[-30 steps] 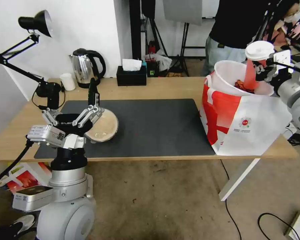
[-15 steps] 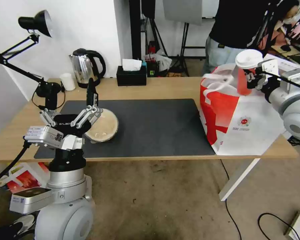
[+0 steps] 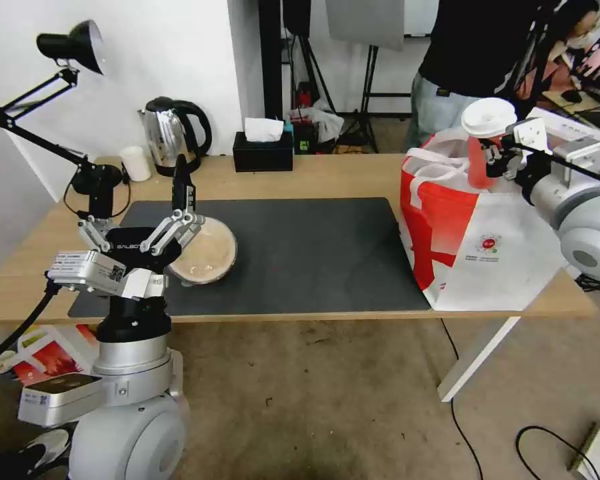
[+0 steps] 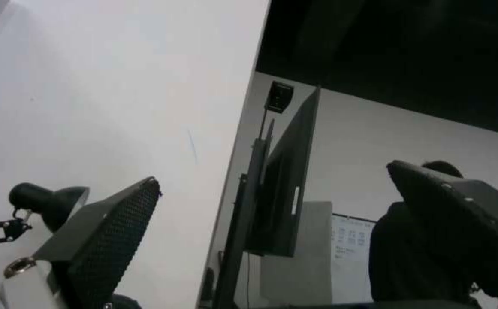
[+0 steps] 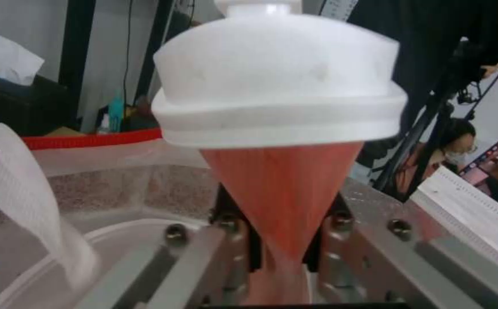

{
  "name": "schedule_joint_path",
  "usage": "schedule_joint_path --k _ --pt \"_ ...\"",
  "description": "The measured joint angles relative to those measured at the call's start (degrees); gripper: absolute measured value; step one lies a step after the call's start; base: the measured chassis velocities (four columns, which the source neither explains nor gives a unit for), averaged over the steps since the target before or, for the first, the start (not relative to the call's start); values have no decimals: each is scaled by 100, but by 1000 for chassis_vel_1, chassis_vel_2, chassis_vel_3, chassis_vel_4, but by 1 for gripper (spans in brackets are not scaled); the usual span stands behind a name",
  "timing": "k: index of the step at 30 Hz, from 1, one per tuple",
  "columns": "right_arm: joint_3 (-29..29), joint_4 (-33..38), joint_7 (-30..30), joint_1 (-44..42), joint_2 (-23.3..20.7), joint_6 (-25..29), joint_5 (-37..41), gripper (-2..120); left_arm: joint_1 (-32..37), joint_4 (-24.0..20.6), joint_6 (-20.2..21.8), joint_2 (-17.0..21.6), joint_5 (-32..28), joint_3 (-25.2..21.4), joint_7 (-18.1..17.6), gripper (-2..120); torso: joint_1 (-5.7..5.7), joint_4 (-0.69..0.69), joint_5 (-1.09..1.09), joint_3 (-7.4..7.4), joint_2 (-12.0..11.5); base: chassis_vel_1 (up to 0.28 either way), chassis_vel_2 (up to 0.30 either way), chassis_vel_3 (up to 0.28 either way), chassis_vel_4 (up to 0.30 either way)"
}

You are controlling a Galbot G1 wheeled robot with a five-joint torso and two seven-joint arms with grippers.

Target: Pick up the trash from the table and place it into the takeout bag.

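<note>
Paper cup [image 3: 485,141]: red body, white lid, upright in my right gripper [image 3: 499,162], held above the mouth of the takeout bag [image 3: 487,247].
Grip on cup: in the right wrist view my two fingers [image 5: 234,240] pinch the narrow lower part of the red wall; the lid [image 5: 277,81] stands clear above them.
Cup axis: long axis near vertical, lid up, base pointing down toward the bag.
Key relation: the bag opening lies directly beneath the cup's base; I judge the next move to be a straight descent, with the white handles [image 3: 433,160] just beside the path as the likeliest snag.
Takeout bag: white with red panels, standing at the right end of the table [image 3: 327,177], just right of the dark grey mat [image 3: 300,253].
Beige lidded bowl [image 3: 207,252]: on the mat's left part, lying flat, well below my left gripper [image 3: 159,235].
Left gripper fingers: spread wide, empty, pointing upward high above the table.
Nearer arm: left for the bowl, right for the bag.
Progress: by my estimate, cup not yet released, bowl still to go.
</note>
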Motion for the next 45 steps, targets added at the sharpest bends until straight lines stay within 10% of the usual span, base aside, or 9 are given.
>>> schedule_joint_path --k 24,45 --pt "-122 -11 122 183 -42 7 21 99 -14 0 11 -11 -5 -8 -10 100 0 0 0 0 -1 0 0 0 0" --pt "-1214 73 -91 1166 -863 -171 221 100 -58 0 11 11 -45 -8 -18 100 0 1 0 0 0 0 0 0 0"
